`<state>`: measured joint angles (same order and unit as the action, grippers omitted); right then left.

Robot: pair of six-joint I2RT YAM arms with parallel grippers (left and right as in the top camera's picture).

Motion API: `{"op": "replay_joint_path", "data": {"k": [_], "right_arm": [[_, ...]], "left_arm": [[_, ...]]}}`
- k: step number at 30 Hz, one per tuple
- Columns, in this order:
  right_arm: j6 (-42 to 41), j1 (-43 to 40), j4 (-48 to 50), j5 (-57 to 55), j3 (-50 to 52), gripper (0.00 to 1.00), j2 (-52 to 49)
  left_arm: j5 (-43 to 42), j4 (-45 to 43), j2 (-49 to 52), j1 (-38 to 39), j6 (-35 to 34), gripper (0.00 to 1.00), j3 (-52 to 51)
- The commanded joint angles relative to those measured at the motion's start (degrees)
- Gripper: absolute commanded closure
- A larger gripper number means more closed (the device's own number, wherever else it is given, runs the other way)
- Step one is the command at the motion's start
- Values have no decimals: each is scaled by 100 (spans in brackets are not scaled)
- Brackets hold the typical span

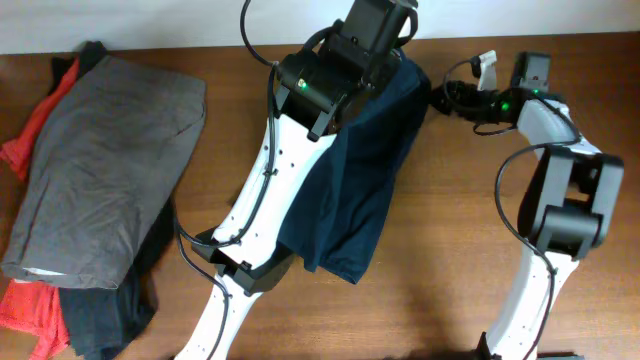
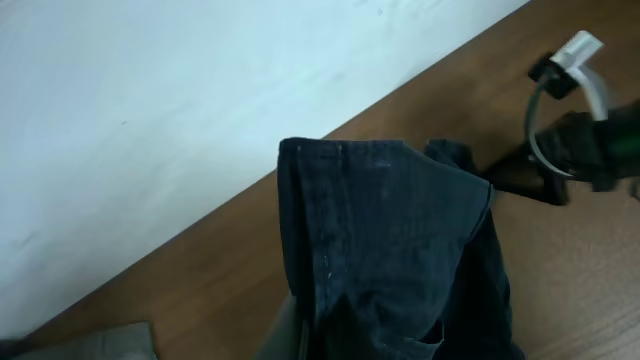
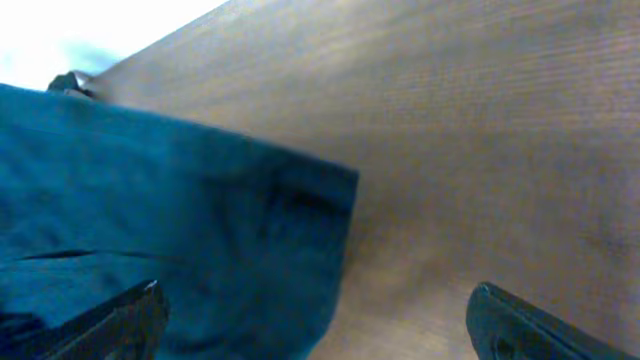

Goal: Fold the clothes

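Overhead faces straight down on the bench (image 1: 450,290); both close wrist views share shorts (image 2: 390,240) ahead of the right pincer (image 3: 315,325).

No legible text, brand, number or sign in any view, navy shorts (image 1: 370,170) showing no readable print, white tag-like piece (image 1: 487,68) near the far edge of the counter (image 1: 450,250) too small to read.

My left arm (image 1: 300,130) covers the left side of the shorts (image 1: 365,170), and draped cloth hides my left fingers. My right fingers (image 3: 520,325) are blurred, cut off by the wrist view's lower edge.
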<state>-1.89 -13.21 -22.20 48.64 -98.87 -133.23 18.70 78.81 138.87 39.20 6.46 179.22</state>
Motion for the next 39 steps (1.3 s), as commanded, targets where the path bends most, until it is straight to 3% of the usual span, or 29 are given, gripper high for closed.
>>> {"op": "replay_joint_path", "data": {"k": [1,5,7,8,10,11,12,20,25,31,39], "right_arm": [[-42,245,492,245,-68,0,-358],[-365,627,1268,236,-68,2,-686],[-586,804,1596,238,-68,12,-767],[-658,859,1692,236,-68,22,-767],[-828,951,1915,238,-83,80,-752],[-992,944,1971,238,-109,91,-737],[-1165,898,1998,243,-157,96,-726],[-1488,199,1408,1073,-802,96,59],[-850,-155,363,1067,-984,96,1316],[461,-105,-1633,-859,-986,96,3294],[599,-111,-3123,-2739,-986,96,5351]], "left_arm": [[61,-7,-175,-24,96,99,57],[59,15,-310,-22,94,99,57],[61,35,-367,-22,94,99,57],[63,37,-387,-22,96,99,57],[72,33,-433,-28,98,99,55],[92,28,-452,-42,98,99,55],[173,4,-468,-61,101,99,57],[358,-313,-874,-721,243,99,57],[313,-317,-1248,-1296,240,99,57],[-411,-177,-1626,-1681,243,99,57],[-437,632,-2096,-1687,247,99,57]]}}
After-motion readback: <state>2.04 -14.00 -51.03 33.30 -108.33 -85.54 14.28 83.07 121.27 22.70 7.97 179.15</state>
